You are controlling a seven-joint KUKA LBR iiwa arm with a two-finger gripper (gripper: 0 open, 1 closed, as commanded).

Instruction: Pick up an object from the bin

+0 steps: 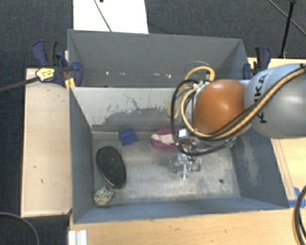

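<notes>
Seen from above, the gripper [185,168] hangs low over the floor of the grey bin [143,55], open or closed I cannot tell, just beside a pink rounded thing [162,139], while a blue block [127,136], black oval [110,166] and pale crumpled ball [103,196] lie further left.

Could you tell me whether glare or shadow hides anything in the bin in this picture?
In the camera view the light is even, with no hard shadows on the floor; in the same view small glints dot the bin's back wall, hiding nothing; there too the arm's wrist, not shade, covers part of the pink thing near the gripper.
</notes>
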